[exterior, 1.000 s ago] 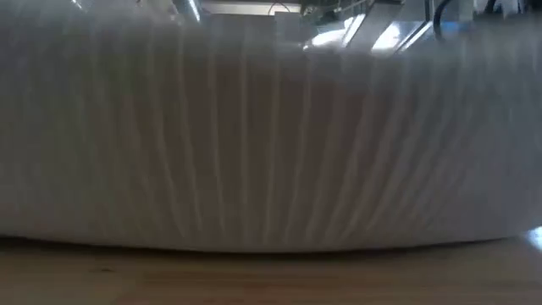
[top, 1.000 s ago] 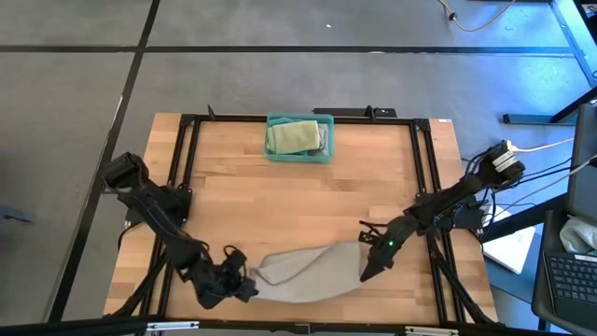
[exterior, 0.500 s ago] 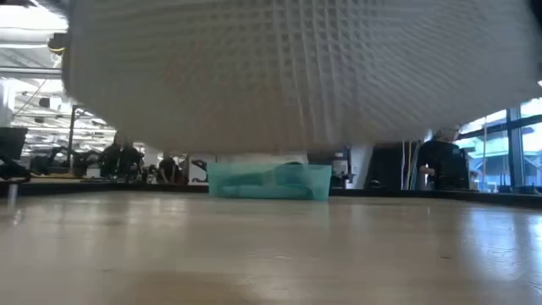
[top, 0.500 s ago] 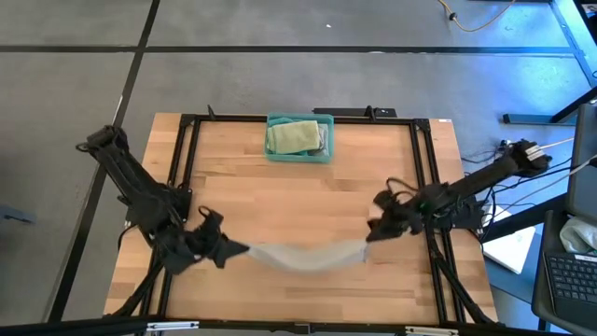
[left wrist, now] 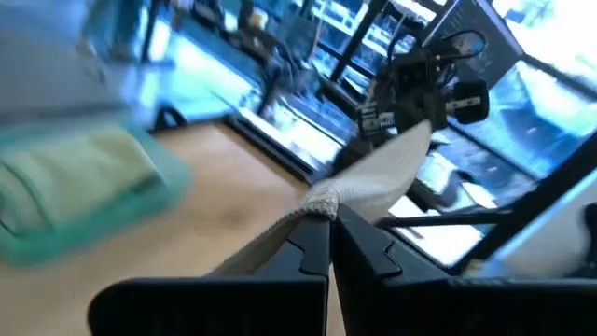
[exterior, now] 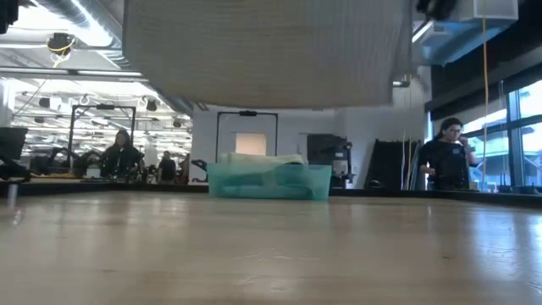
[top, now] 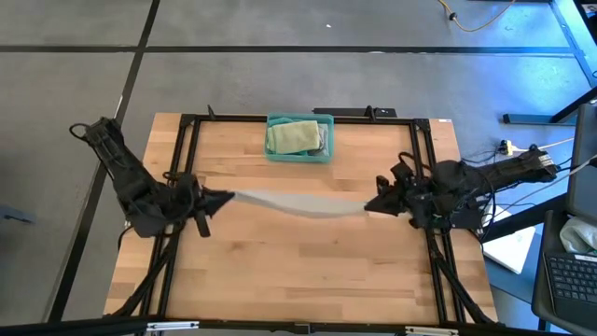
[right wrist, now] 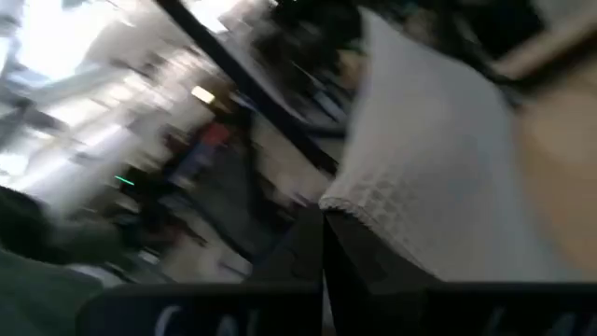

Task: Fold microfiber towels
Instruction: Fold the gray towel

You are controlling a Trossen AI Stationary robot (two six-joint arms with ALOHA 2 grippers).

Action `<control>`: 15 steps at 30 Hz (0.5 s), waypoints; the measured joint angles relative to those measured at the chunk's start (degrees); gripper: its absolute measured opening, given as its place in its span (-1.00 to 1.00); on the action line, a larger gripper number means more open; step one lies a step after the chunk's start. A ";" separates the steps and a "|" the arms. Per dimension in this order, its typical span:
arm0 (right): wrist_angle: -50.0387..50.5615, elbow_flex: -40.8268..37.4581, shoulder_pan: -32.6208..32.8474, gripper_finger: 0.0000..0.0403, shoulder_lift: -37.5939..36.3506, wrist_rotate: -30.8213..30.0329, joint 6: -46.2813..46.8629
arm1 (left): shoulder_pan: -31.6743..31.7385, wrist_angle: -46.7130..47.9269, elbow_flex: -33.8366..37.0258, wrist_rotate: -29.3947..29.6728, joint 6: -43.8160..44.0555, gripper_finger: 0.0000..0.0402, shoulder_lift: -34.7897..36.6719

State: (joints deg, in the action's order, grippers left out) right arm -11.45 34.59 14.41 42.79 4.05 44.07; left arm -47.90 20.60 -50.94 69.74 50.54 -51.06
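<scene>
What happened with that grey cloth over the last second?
Both arms lifted the grey towel off the table's near edge and carried it toward the middle, stretching it between them. The left gripper and right gripper kept their fingers shut on its ends. The teal bin with the green towel stayed put.

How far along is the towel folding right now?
Done: a pale green towel already lies in the teal bin at the table's far edge. In hand: the left pincer and right pincer each pinch an end of a grey towel, stretched between them above the table. Left: laying it down and folding it.
</scene>
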 joint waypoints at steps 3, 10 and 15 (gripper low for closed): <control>18.20 5.11 -0.78 -0.98 -0.59 -2.56 -2.53 | 0.00 0.04 0.00 1.49 -6.27 -1.00 1.28; 30.07 9.61 -2.59 -0.98 -0.57 -7.91 -8.52 | 0.00 6.00 0.00 -3.22 -7.35 -1.00 1.19; 30.59 9.56 -5.04 -0.98 0.18 -9.25 -12.51 | 0.74 11.78 0.07 -0.51 -3.64 -1.00 0.56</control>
State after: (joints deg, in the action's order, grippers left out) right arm 19.14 44.15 9.36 42.97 -5.20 31.56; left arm -47.16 32.38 -50.87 69.24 46.90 -50.50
